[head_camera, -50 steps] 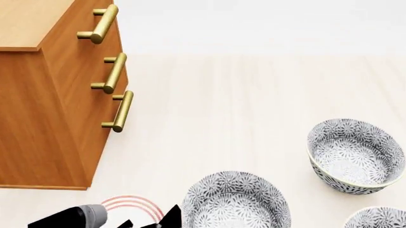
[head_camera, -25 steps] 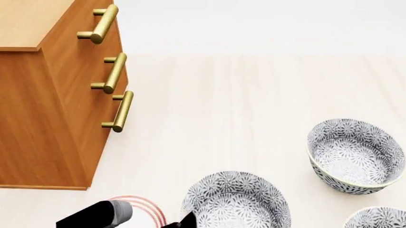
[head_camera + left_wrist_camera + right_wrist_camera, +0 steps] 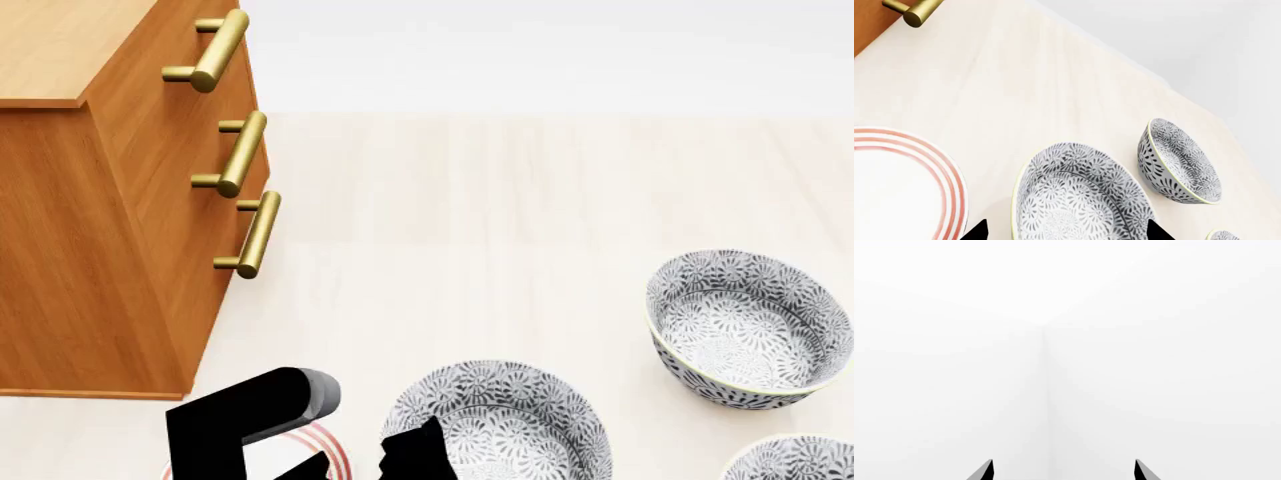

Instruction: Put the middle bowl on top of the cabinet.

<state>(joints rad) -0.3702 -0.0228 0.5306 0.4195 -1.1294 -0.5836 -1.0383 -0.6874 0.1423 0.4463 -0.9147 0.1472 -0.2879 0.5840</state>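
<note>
Three grey-patterned bowls sit at the lower right of the head view, namely the middle bowl (image 3: pixel 497 425), a second bowl (image 3: pixel 749 327) and a third bowl (image 3: pixel 790 460), alongside one red-ringed plate (image 3: pixel 901 185), one cabinet (image 3: pixel 107 200) and three brass handles (image 3: pixel 235 152).

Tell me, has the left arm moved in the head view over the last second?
Yes. The left gripper has come up and rightward from the bottom edge, toward the middle bowl, which, like the cabinet, has stayed put.
</note>
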